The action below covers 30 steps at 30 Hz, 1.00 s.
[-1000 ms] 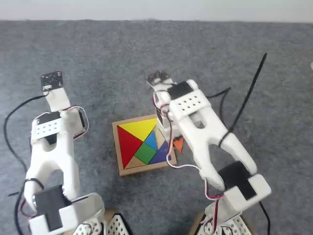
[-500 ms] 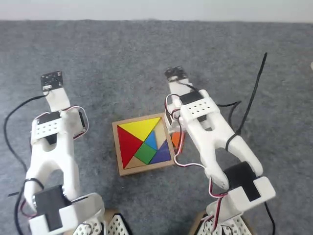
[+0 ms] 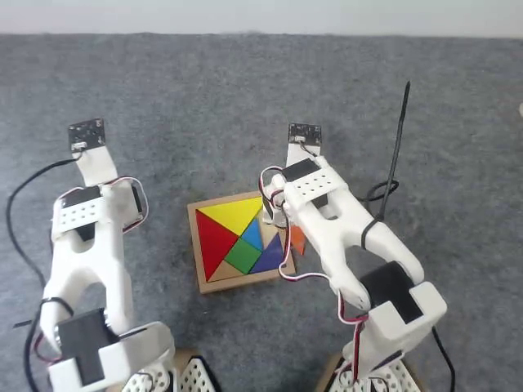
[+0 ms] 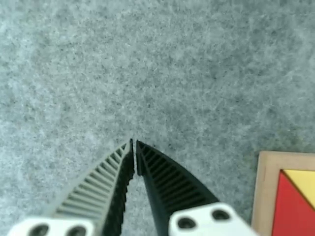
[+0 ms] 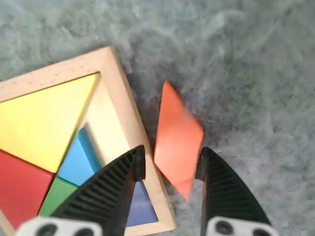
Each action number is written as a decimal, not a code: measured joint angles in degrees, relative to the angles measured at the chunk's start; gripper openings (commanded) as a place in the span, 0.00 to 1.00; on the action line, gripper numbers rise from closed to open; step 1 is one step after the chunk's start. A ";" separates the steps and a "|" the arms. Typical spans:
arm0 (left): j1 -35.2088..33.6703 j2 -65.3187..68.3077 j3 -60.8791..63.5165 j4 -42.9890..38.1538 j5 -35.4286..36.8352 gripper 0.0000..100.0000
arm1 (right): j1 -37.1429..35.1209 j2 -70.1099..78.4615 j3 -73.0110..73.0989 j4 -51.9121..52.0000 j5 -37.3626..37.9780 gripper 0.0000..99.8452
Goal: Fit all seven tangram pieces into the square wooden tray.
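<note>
**Tangram tray and both grippers, high and wrist views.** The orange parallelogram point(image 5: 177, 132) was seen lying flat on the grey carpet point(image 4: 147, 59), just beside the outer rim of the square wooden tray point(image 5: 125, 105), on the right arm's side. The right gripper point(image 5: 171, 150) was held over it with jaws apart, one ribbed finger point(image 5: 115, 184) on either side and nothing clamped. The left gripper point(image 4: 133, 143) was held with jaws together over bare carpet, off a corner of the tray, carrying nothing.

*Risks, as judged.* The parallelogram was thin and slant-edged, so a closing grip could be expected to twist it or squeeze it out sideways. The finger nearer the tray appeared to sit over the rim and might be caught there, or the tray might be shoved. The vacant slot point(image 5: 106, 123) was narrow and slanted, so a piece lowered at the wrong angle would likely be left propped on the rim or on a neighbour.

*Materials.* Pale, smooth wood with a raised rim was noted. Flat painted pieces were seated flush: a yellow triangle point(image 5: 47, 120), a red triangle point(image 5: 19, 187), a light blue triangle point(image 5: 78, 164), a green square point(image 5: 56, 196) and a dark blue triangle point(image 5: 140, 206). The carpet was short-piled and fuzzy.
</note>
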 measured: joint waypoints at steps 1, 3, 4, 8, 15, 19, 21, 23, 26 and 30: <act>0.00 0.00 0.00 0.00 0.00 0.01 | 0.00 0.53 -0.09 0.00 0.00 0.18; 0.00 0.00 0.00 0.00 0.00 0.01 | 0.00 1.58 -0.09 -0.18 0.00 0.18; 0.00 0.00 0.00 0.00 0.00 0.01 | 0.00 1.85 -0.09 -0.18 0.00 0.18; 0.00 0.00 0.00 0.00 0.00 0.01 | 0.26 4.31 -1.67 -0.09 0.00 0.18; 0.00 0.00 0.00 0.00 0.00 0.01 | 1.85 10.29 -9.41 4.57 0.00 0.18; 0.00 0.00 0.00 0.00 0.00 0.01 | 1.85 12.57 -12.75 8.00 0.00 0.18; 0.00 0.00 0.00 0.00 0.00 0.01 | 1.85 13.10 -13.19 8.53 -0.18 0.18; 0.00 0.00 0.00 0.00 0.00 0.01 | 1.85 13.19 -13.19 8.79 -0.18 0.18; 0.00 0.00 0.00 0.00 0.00 0.01 | 1.85 13.19 -13.19 8.79 -0.18 0.18; 0.00 0.00 0.00 0.00 0.00 0.01 | 2.46 13.19 -13.19 8.79 -0.18 0.18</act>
